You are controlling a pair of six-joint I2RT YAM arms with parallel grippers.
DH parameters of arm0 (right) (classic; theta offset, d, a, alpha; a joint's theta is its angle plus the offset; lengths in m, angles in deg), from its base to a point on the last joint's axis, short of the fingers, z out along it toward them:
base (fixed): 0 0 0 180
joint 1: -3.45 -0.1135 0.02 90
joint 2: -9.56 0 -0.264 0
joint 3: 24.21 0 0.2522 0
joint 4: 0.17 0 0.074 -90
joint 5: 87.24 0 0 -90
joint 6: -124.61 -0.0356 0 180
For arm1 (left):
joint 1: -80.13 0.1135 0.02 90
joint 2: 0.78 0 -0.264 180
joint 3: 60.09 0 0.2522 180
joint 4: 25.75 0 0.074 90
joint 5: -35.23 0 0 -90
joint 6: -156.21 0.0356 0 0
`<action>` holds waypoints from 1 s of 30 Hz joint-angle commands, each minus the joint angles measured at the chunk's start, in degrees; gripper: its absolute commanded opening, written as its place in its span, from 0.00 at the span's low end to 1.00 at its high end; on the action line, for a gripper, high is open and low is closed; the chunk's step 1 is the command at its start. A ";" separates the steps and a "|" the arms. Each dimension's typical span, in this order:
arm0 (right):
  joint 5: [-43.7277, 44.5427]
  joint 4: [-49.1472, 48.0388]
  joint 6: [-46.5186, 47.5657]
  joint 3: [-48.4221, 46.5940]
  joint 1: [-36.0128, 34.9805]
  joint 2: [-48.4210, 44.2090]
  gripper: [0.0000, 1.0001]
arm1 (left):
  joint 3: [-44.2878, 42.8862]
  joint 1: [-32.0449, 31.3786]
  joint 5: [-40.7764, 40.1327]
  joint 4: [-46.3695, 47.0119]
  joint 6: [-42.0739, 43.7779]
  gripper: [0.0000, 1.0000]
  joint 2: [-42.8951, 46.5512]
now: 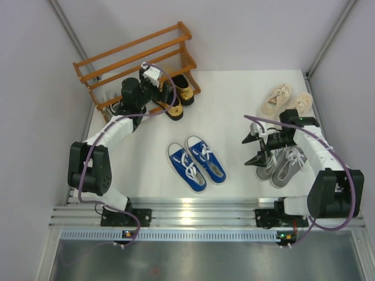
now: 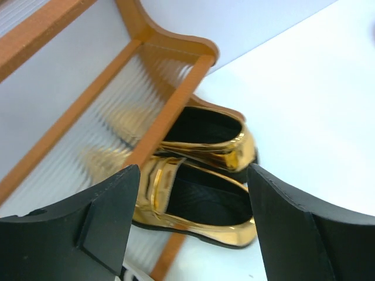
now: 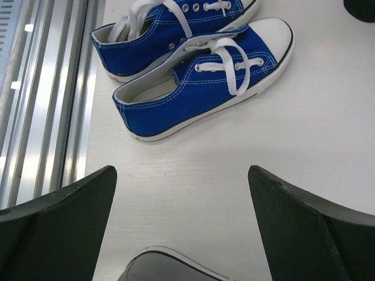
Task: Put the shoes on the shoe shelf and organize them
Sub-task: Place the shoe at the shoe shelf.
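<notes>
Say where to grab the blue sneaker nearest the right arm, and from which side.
Probably the heel collar of the blue sneaker, from above with the right gripper: it stands upright, mouth up, so one finger can go inside and one outside. Its partner lies close alongside, so straddling looks tight.

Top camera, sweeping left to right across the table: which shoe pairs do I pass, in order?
gold loafers → blue canvas sneakers → grey sneakers. The beige lace-ups share the grey pair's span, so they are unranked.
</notes>
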 commanded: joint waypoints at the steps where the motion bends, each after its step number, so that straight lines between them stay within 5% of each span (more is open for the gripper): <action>1: 0.61 2.36 4.63 -7.05 -3.24 0.96 0.95 | 2.41 0.10 2.75 -0.71 -9.82 0.80 8.70; 5: 6.74 0.61 0.52 -15.05 -7.89 4.03 0.95 | 5.05 0.19 0.47 -11.51 -15.27 0.84 16.71; 9: 15.89 -9.37 -6.34 -22.18 -16.92 7.63 0.96 | 8.04 0.19 -2.17 -23.38 -22.47 0.98 26.10; 13: 27.04 -17.93 -10.57 -31.03 -25.38 12.81 0.98 | 13.65 0.28 -4.63 -35.41 -25.12 0.98 36.57; 24: 39.63 -20.48 -8.47 -59.96 -41.03 38.65 0.98 | 29.66 0.19 -25.09 -41.94 -26.09 0.98 73.29; 30: 44.55 -24.62 -10.31 -69.10 -43.06 48.59 0.98 | 31.24 0.19 -29.51 -42.20 -25.65 0.98 78.77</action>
